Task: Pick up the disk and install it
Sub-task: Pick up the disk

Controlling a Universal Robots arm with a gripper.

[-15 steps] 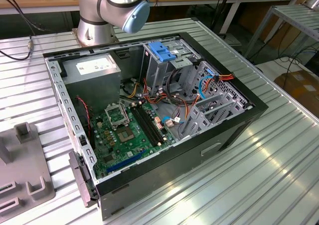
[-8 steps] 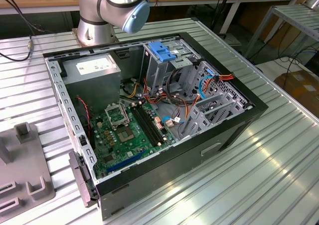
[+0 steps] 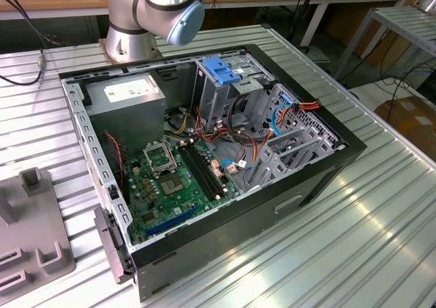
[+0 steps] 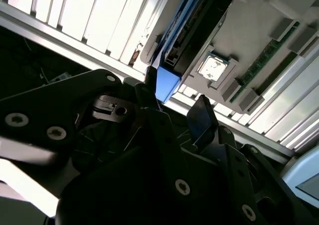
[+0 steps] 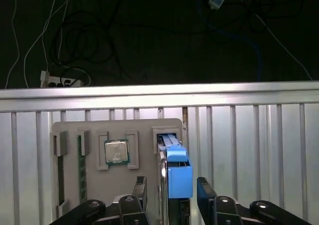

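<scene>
Tight gaps beside disk; crowded case, bare table around.
First wrist view: gripper fingers stand apart astride the upright disk, slim gap each side; holder ribs and chip near one finger; exterior view: cables and blue latch crowd the drive cage; power supply box blocks one corner; slatted table bare beside the case.
</scene>
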